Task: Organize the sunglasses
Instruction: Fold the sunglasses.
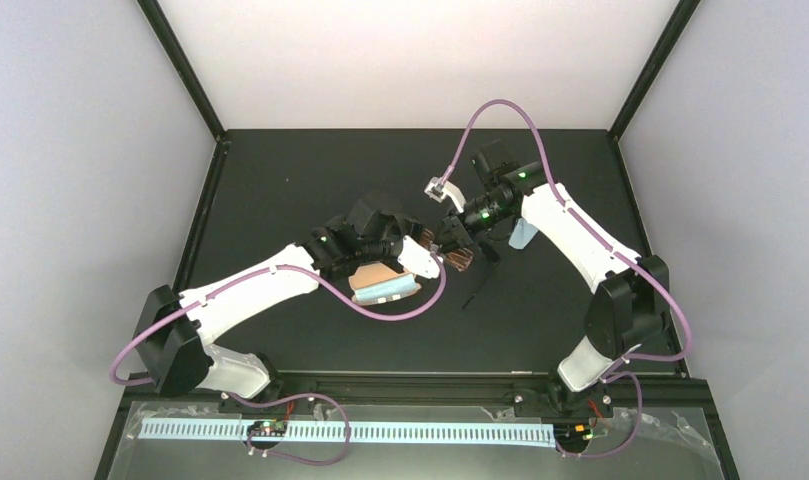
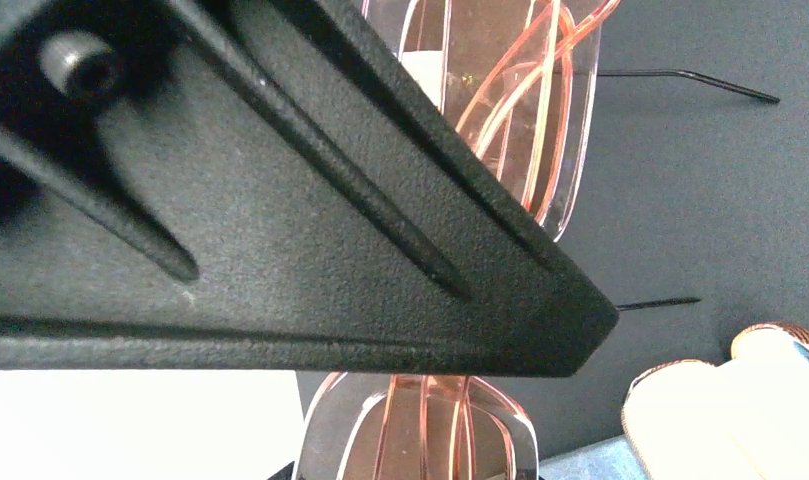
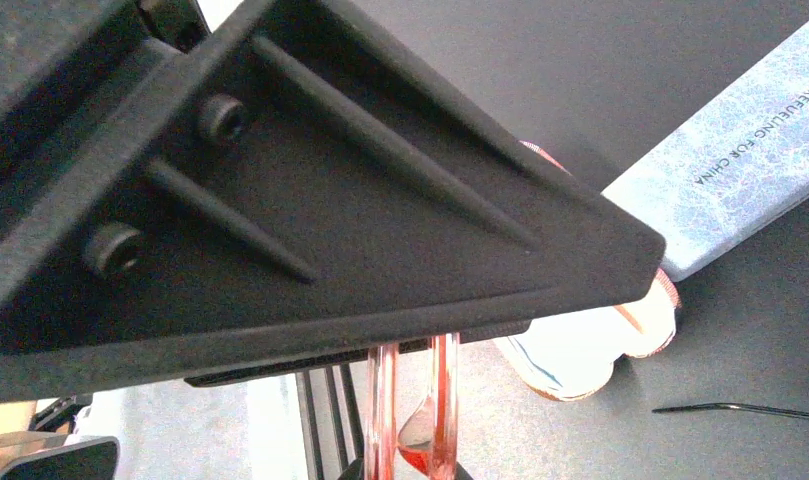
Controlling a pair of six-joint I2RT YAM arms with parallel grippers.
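So the reddish-brown sunglasses (image 1: pixel 460 260) are hanging in the air over the middle of the worktop (image 1: pixel 280 200), right where the two hands are meeting. The right hand (image 1: pixel 448 240) is reaching in from the far right and is clamping onto the frame. In its wrist view the pinkish rims are poking out straight below its big black finger (image 3: pixel 380 230), pinched in there.

The left hand (image 1: pixel 420 252) is sitting just beside the glasses on their left, practically touching them. From its own camera the translucent lenses are showing right behind its near finger (image 2: pixel 280 230), both above and below it. Honestly I'm not able to tell whether it's gripping them or just sitting around them.

Below the left hand a tan case (image 1: pixel 380 282) is lying on the worktop, with a light blue case (image 1: pixel 392 292) along its near edge. The black sunglasses (image 1: pixel 477 283) are resting on the worktop just right of the held pair. They're blending into the dark surface, and only their thin arms are showing in the wrist views.
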